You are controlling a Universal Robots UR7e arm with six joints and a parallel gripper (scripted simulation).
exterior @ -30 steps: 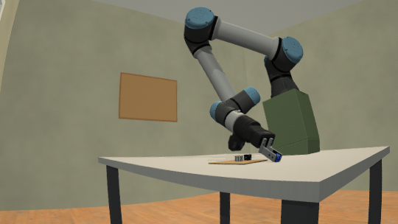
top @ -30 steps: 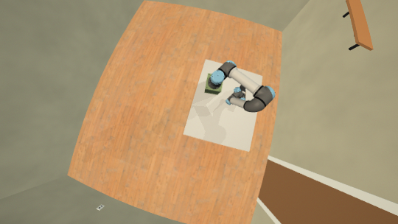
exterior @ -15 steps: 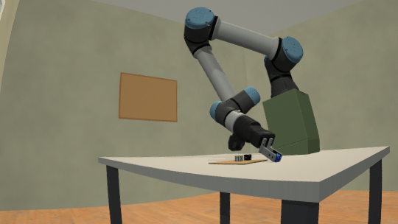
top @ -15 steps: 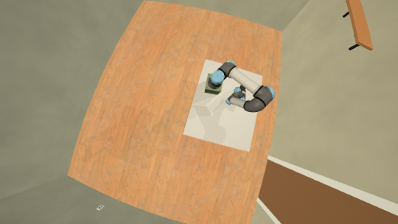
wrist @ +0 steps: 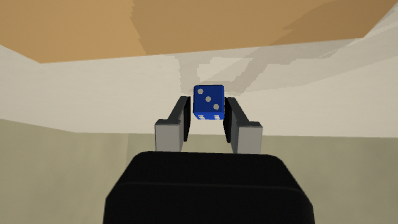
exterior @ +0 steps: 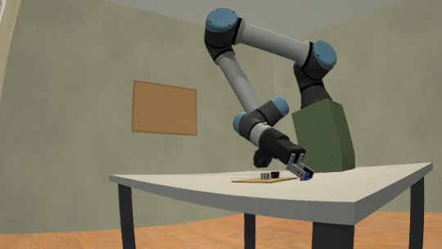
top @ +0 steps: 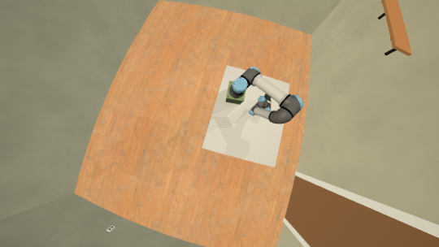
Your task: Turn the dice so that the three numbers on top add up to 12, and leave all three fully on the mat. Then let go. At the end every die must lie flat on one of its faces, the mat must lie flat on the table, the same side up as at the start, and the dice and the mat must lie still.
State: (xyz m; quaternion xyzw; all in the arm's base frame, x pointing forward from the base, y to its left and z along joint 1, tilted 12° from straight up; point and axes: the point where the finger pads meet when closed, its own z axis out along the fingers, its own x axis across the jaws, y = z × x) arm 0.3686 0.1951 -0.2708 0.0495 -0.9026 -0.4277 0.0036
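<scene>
My pincer stands open, fingers parted with gaps on both sides of the blue die between them. The die shows three pips toward me. Behind my pincer, the mat carries two more dice.

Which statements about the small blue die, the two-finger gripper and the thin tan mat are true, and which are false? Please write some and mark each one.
1. The small blue die shows a face with three pale dots to the wrist camera. True.
2. The two-finger gripper is clamped tight on the blue die. False: it is open, with a narrow gap on each side of the die.
3. A white die and a black die sit on the thin tan mat. True.
4. The arm stands on a red pedestal. False: the boxy pedestal is dark green.
</scene>
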